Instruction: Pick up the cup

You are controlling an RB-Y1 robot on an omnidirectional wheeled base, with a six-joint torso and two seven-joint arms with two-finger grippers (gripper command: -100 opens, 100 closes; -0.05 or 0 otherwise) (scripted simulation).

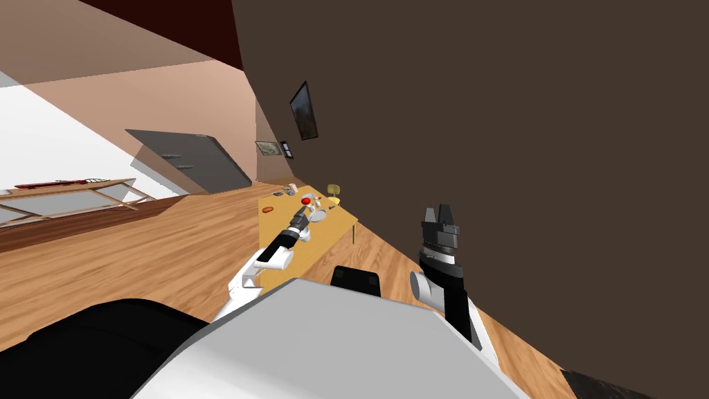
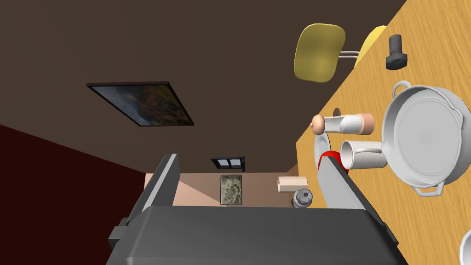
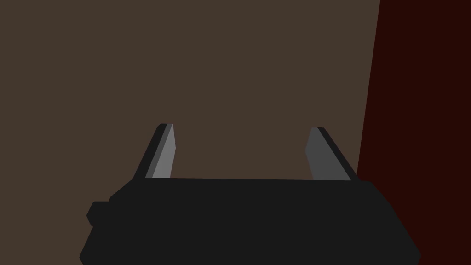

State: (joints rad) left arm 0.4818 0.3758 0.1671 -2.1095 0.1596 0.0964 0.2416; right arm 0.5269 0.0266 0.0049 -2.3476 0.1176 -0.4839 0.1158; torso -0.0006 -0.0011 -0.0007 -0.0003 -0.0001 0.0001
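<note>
The white cup [image 2: 363, 154] stands on the wooden table [image 2: 414, 37], between a white two-handled pan [image 2: 425, 135] and a red object [image 2: 332, 155] in front of a white plate [image 2: 319, 148]. My left gripper [image 2: 248, 161] is open and empty. One fingertip [image 2: 329, 162] is just short of the cup, which lies outside the gap between the fingers. In the head view my left gripper [image 1: 309, 208] reaches over the table [image 1: 277, 215] by the pan [image 1: 319, 215]. My right gripper [image 1: 438, 213] is raised beside the brown wall, open [image 3: 239, 133] and empty.
A clear bottle with pinkish ends [image 2: 342, 124] stands beside the cup. A dark bolt-like piece [image 2: 395, 53], a pale roll [image 2: 292, 184] and a small grey object [image 2: 302, 198] are also on the table. A yellow chair [image 2: 319, 51] stands at the table's far side.
</note>
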